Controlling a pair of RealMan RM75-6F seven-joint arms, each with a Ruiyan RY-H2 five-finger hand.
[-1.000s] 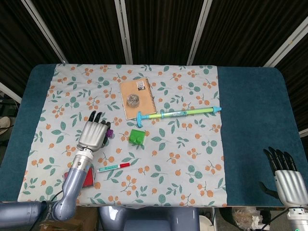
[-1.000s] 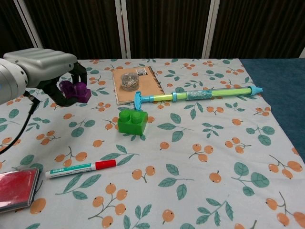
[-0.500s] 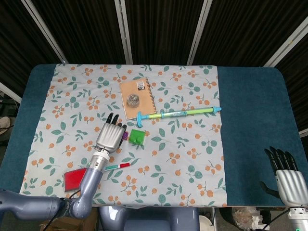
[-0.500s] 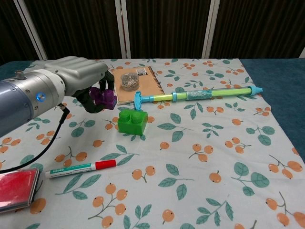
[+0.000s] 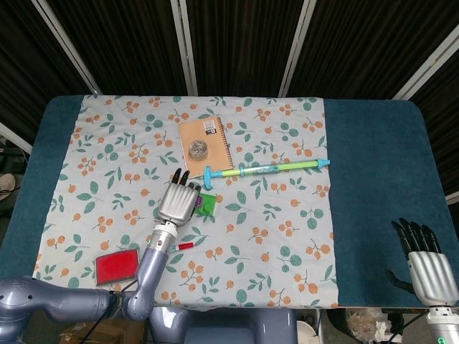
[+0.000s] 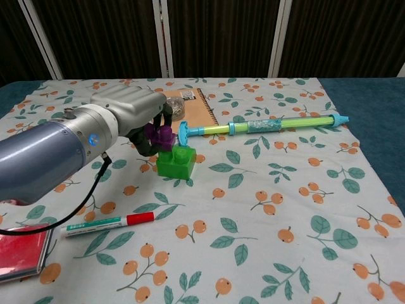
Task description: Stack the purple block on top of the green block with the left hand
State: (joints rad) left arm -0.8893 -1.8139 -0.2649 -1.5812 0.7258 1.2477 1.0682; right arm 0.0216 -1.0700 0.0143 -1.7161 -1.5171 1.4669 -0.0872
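My left hand holds the purple block between thumb and fingers, right above the left half of the green block. In the head view the hand covers most of the purple block and the left side of the green block. I cannot tell whether the purple block touches the green one. The green block stands on the floral cloth near the table's middle. My right hand rests at the near right edge over the blue table cover, fingers straight and holding nothing.
A red-capped marker lies in front of the green block. A red case sits at the near left. Behind are a notebook with a clip tin and a long green-and-teal toy pump.
My left hand has carried the purple block to the right, from left of the notebook to just over the green block.
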